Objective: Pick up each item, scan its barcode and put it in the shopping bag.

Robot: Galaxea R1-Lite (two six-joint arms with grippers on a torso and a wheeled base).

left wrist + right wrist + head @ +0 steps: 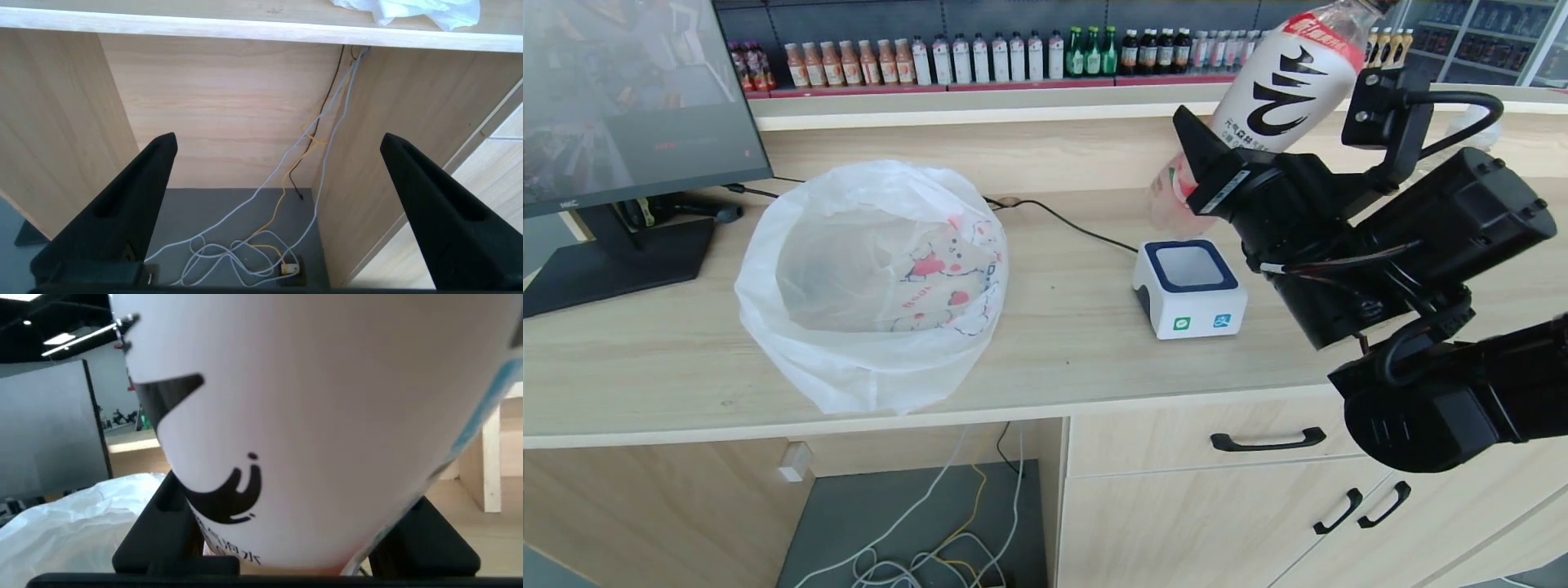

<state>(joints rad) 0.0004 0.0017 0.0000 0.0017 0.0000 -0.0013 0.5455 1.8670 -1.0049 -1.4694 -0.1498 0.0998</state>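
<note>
The bottle (1274,90) is clamped near its base by the closed right gripper (1213,167), with its long axis tilted, cap end high and base end low. The scanner (1188,286) window lies just below the base, and the bag (768,269) is farther left. The left gripper (278,212) is held above counter (1062,343) height, spread wide and empty.

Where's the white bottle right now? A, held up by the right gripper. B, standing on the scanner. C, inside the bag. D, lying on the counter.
A: the right gripper is shut on the bottle, holding it tilted in the air, off the counter and scanner.
</note>
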